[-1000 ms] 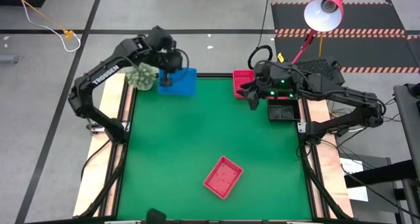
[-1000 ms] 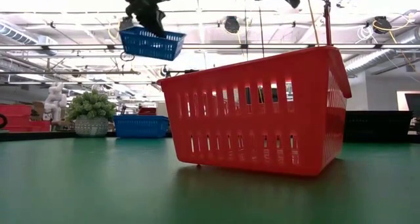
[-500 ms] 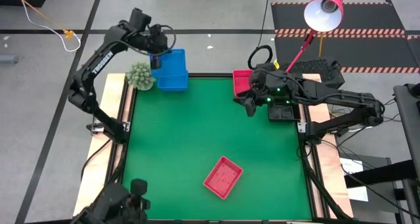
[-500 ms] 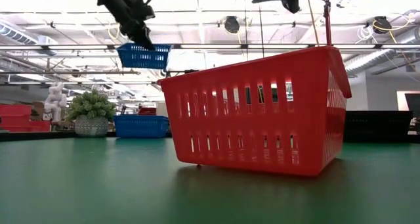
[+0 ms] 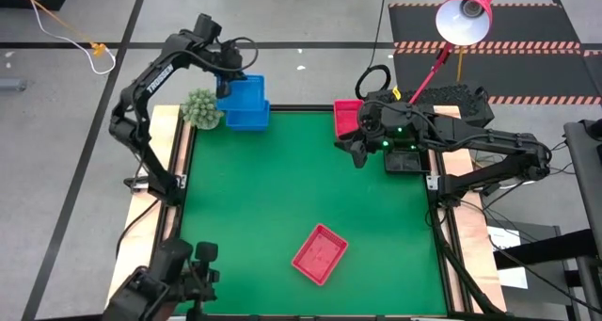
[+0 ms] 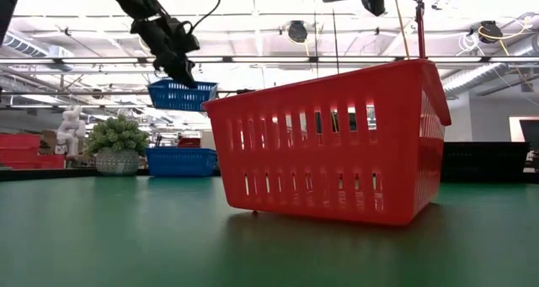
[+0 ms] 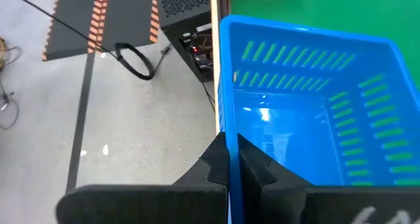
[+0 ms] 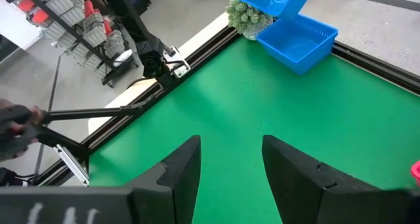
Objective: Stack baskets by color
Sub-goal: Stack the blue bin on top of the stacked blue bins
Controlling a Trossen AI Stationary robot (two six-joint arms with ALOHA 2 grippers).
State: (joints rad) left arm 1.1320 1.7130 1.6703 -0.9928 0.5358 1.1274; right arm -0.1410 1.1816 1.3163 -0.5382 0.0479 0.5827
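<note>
You have a blue slatted plastic basket lifted in the air at the far left corner of the green table, its rim pinched between the closed fingers of the left gripper. In the left wrist view the two dark fingers clamp one short wall of that basket from either side. Directly below it, a second blue slatted basket rests on the table's far edge, and the lifted one hangs clear above it, the two apart in the low view. Just left of them sits a green fuzzy plant ball.

Across the far edge to the right, a red-pink plastic basket lies short of the table's far right corner. Your right gripper hovers just near of it with its fingers spread open and nothing between them. Beside that arm, further right, a black basket sits by the table edge.

Another red-pink slatted basket lies alone on the near middle of the table, turned at an angle, well apart from both arms.

A pink desk lamp stands beyond the far right corner.
</note>
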